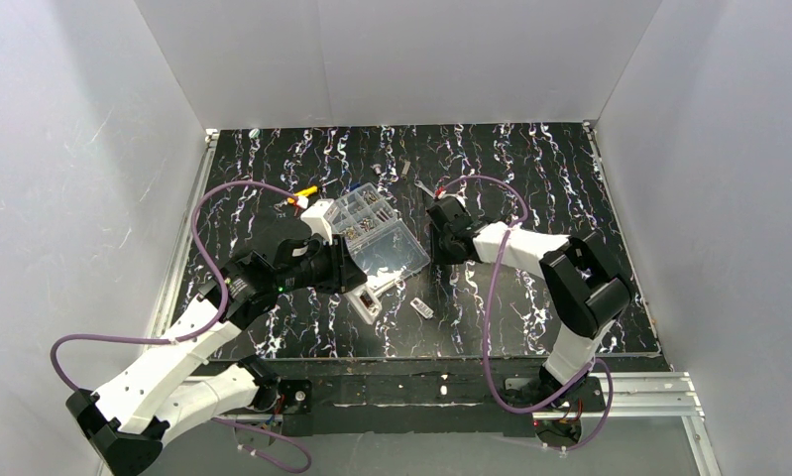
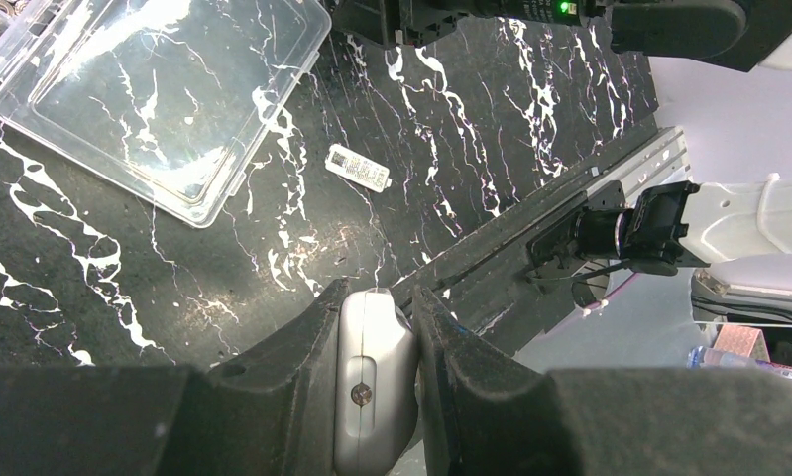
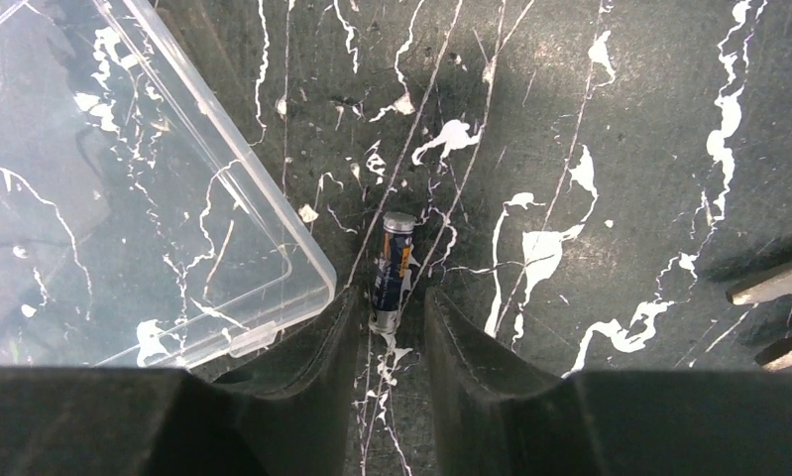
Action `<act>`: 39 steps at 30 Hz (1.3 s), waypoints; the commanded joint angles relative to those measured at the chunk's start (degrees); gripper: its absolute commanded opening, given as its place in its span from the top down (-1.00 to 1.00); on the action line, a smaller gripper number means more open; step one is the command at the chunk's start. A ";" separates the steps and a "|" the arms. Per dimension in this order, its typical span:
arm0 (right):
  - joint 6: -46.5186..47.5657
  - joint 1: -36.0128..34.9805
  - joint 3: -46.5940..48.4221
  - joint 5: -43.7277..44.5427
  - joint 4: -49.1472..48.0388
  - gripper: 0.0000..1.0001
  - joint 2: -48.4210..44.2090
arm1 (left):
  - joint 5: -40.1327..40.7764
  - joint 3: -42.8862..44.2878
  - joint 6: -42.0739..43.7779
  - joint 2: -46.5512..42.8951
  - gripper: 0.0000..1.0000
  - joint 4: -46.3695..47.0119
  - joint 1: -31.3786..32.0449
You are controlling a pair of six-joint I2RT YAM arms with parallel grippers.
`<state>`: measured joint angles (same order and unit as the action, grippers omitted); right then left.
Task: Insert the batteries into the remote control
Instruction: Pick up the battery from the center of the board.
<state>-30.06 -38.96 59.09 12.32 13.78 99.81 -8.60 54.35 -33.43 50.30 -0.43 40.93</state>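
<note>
Right claw is down on the worktop, jaws about halfway open and straddling the battery. It lies lengthwise between my fingers with only its near end inside the tips. I see a sliver of gap on each side, so I'd say nothing's gripped yet.

Left claw is clamped tight on one end of the remote, down by the front edge of the worktop. From the top view the rest of the remote sticks out past the fingers, dark slot facing up as far as I can tell.

How I'd play the pickup:
- Nudge forward a touch first, I reckon. Pinching a round cell right at its end is asking for it to squirt out, so get the pads nearer its middle.
- Keep it centred so both pads land together. If one hits first, it rolls.
- Watch the lid of the clear box. Its corner sits just beside my left-hand finger, and bumping it could knock the battery along with it.
- Squeeze slow, then lift straight up.

After that it's a carry over to the remote, well apart from here. I can't read the polarity marks from these views, so I'd sort out which end goes first before pushing in.
</note>
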 commanded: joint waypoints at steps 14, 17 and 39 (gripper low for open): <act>5.12 0.20 0.51 2.57 0.42 0.91 -0.21 | -1.28 2.15 0.54 -1.07 1.00 -1.67 -1.13; 7.10 0.29 -2.40 3.55 0.67 0.97 -6.08 | -0.97 3.48 0.88 -0.27 1.00 -2.88 -1.43; 57.75 0.44 -16.77 -49.78 -7.51 0.97 -59.51 | -12.02 -5.04 -6.88 2.86 1.00 37.17 -2.58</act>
<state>20.25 -38.41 41.15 -29.19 7.66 41.56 -14.76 51.24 -39.51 54.65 20.32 38.70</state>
